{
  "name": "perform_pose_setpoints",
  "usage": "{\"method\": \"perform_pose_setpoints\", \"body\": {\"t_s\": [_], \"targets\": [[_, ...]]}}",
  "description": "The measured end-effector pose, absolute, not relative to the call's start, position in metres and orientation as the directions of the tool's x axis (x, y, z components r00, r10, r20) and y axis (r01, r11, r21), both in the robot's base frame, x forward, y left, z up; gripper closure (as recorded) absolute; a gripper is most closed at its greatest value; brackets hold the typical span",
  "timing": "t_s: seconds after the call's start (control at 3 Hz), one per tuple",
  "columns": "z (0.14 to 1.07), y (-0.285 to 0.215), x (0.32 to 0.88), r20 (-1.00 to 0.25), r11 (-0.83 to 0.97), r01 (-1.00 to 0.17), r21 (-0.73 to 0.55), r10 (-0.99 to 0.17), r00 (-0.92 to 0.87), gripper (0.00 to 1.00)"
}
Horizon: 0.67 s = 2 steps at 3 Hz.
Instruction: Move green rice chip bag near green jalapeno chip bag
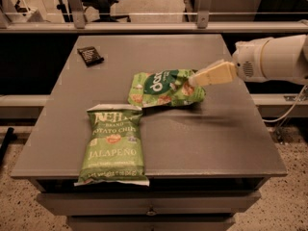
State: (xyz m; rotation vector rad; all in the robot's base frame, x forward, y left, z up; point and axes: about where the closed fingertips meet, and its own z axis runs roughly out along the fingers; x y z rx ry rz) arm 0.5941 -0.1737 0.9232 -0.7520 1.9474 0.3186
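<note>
The green rice chip bag (pixel 163 88), a glossy green pouch with a dark round logo, lies on the grey table (pixel 216 134) just right of centre. The green jalapeno chip bag (pixel 113 146), a matte light green bag with white lettering, lies flat at the front left, its top right corner close to the pouch's lower left edge. My gripper (pixel 195 79) reaches in from the right on a white arm (pixel 274 59), and its cream tip is at the right end of the rice chip bag.
A small dark wrapped packet (pixel 90 55) lies at the table's back left. Behind the table runs a rail with metal posts (pixel 202 4). A drawer front (pixel 149 203) sits under the table's front edge. A cable (pixel 288 109) hangs at the right.
</note>
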Motion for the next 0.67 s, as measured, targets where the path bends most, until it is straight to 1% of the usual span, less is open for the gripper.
{"method": "perform_pose_setpoints", "body": {"t_s": [0.33, 0.67], "targets": [[0.944, -0.217, 0.622, -0.845, 0.699, -0.666, -0.261, -0.498, -0.192, 0.00], [0.988, -0.227, 0.629, -0.836, 0.670, -0.644, -0.369, -0.543, -0.086, 0.00]]}}
